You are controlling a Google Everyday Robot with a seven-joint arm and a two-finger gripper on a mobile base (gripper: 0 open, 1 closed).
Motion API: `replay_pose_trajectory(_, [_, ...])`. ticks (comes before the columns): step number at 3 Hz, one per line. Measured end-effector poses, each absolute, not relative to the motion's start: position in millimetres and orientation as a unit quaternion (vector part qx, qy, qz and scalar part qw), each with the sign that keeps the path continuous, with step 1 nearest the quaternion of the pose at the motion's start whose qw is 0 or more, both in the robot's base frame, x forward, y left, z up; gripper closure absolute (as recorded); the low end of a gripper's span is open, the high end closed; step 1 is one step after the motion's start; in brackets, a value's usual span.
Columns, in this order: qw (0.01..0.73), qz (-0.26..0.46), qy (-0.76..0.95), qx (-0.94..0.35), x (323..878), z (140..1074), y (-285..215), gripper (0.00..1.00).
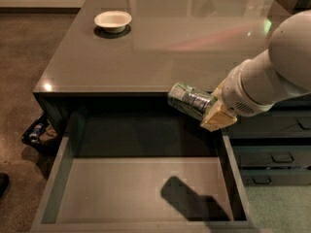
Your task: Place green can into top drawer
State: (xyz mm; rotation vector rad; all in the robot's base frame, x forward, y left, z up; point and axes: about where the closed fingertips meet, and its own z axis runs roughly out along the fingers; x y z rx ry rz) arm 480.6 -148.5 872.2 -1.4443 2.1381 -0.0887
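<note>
Mid-transfer, the end effector (212,112) grips the green can (187,100) sideways above the rear right of the open top drawer (112,191); next it likely needs lowering toward the floor before releasing.

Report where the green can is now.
Camera view, right of centre: the green can lies sideways in the shut gripper, in the air above the open top drawer at its back right, beside the desk edge.

Camera looks down on top drawer (121,191), hand (210,110) gripping green can (188,100) at right.
</note>
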Motion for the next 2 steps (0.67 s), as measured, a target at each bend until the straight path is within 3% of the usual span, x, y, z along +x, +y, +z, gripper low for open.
replay_pose_trajectory(2, [0.327, 0.008, 0.8, -0.503, 460.9, 850.4, -121.1, 1.0])
